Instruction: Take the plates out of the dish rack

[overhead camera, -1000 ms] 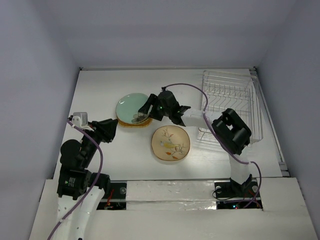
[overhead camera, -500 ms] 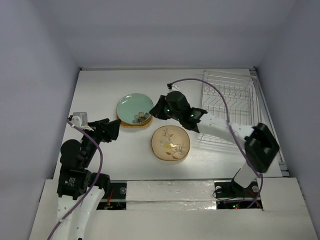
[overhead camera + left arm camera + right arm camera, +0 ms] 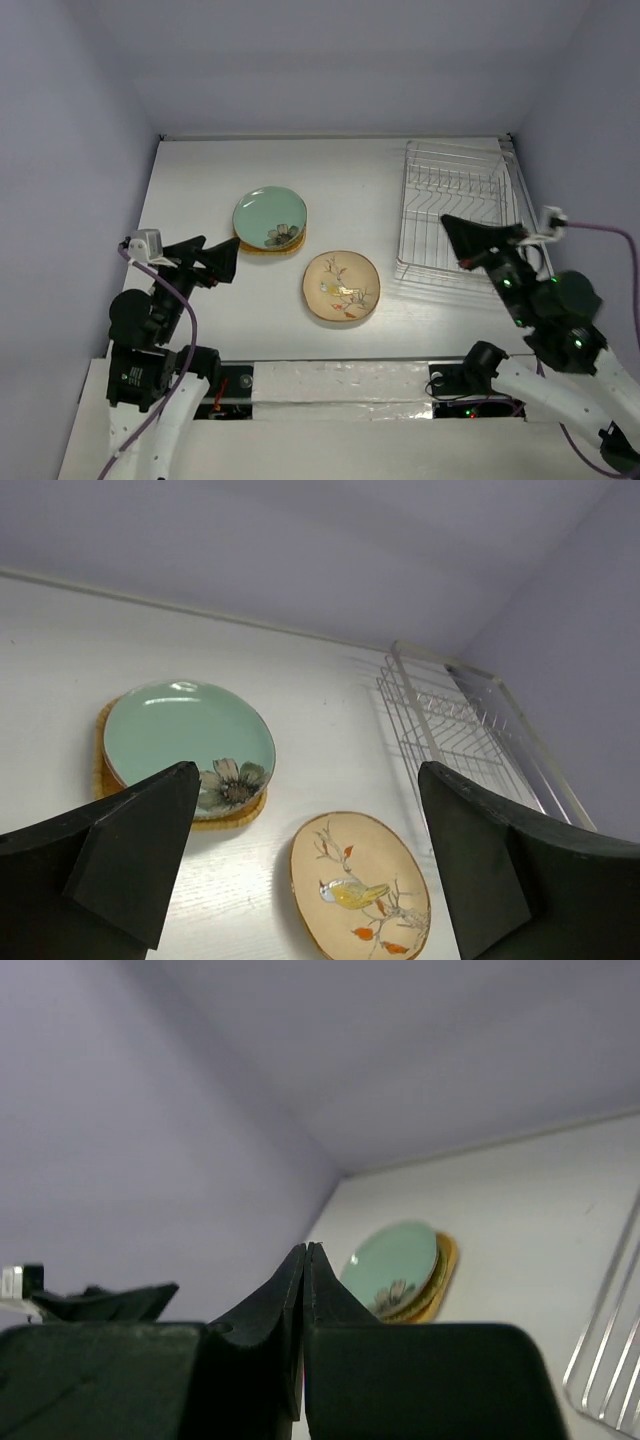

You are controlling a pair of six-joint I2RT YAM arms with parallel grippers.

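green plate [image 3: 270, 216] tops stack [image 3: 258, 250] | cream plate [image 3: 341, 286] flat (bird motif) | dish rack [image 3: 460, 210] right

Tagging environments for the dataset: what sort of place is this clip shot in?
Probably a lab test cell, not a kitchen: a plain white table boxed in by blank pale walls, two black robot arms mounted at its near edge, and a silver wire dish rack as prop.
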